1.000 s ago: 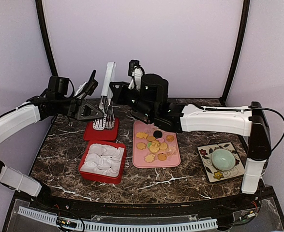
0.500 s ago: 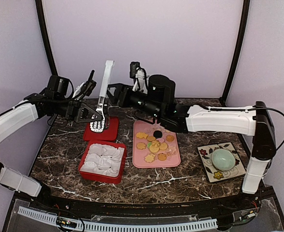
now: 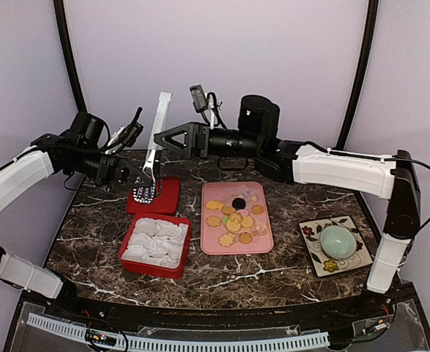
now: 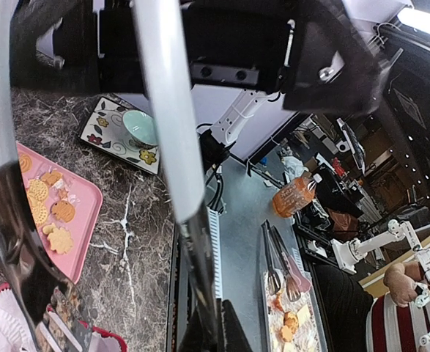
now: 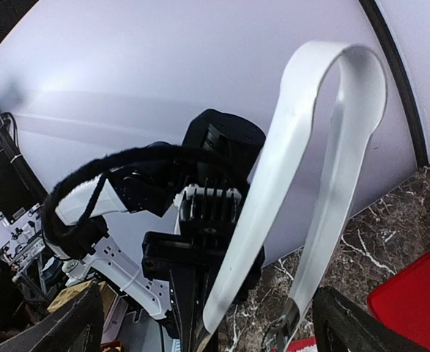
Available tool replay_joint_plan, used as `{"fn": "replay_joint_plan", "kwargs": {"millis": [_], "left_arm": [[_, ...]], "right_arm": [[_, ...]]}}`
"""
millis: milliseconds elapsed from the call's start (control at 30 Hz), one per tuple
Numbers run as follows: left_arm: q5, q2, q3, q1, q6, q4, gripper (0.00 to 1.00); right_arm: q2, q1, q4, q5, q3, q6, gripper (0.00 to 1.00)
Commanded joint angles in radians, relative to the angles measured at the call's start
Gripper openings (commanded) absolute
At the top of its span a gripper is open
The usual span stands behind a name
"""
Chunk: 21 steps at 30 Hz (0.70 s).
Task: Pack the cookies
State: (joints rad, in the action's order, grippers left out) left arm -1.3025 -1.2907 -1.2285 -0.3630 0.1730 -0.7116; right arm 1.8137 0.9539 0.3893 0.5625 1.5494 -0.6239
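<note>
- Cookies lie piled on the pink tray, mid-table; thin, light, likely crumbly, best pinched gently across flat faces.
- Left gripper clamps serving tongs; right gripper gapes beside them.

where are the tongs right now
In the top view the tongs stand nearly upright at the back left, gripped in the left pincer. Their metal tips hang over the red lid, left of the pink tray.

A robotics lab: another robot arm beyond the marble table.
</note>
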Motion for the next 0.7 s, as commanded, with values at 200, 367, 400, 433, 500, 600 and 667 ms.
{"fn": "replay_joint_plan", "kwargs": {"millis": [200, 367, 400, 433, 500, 600, 667], "left_arm": [[0.003, 0.037, -0.043, -0.002, 0.116, -0.098, 0.00], [-0.003, 0.034, -0.042, -0.001, 0.129, -0.109, 0.00], [-0.003, 0.033, -0.042, -0.002, 0.133, -0.110, 0.00], [-0.006, 0.032, -0.041, -0.001, 0.133, -0.111, 0.00], [-0.008, 0.030, -0.043, -0.001, 0.133, -0.110, 0.00], [-0.008, 0.024, -0.049, -0.002, 0.136, -0.117, 0.00], [-0.002, 0.020, -0.058, -0.002, 0.153, -0.136, 0.00]], "right_arm": [[0.093, 0.003, -0.202, 0.103, 0.218, 0.117, 0.96], [0.048, -0.008, -0.211, 0.074, 0.177, 0.147, 0.96], [0.049, -0.010, -0.214, 0.074, 0.180, 0.148, 0.95], [0.054, -0.010, -0.220, 0.075, 0.190, 0.150, 0.95], [0.082, -0.009, -0.233, 0.096, 0.227, 0.142, 0.93], [0.137, -0.002, -0.241, 0.129, 0.281, 0.122, 0.89], [0.166, 0.004, -0.247, 0.144, 0.311, 0.115, 0.87]]}}
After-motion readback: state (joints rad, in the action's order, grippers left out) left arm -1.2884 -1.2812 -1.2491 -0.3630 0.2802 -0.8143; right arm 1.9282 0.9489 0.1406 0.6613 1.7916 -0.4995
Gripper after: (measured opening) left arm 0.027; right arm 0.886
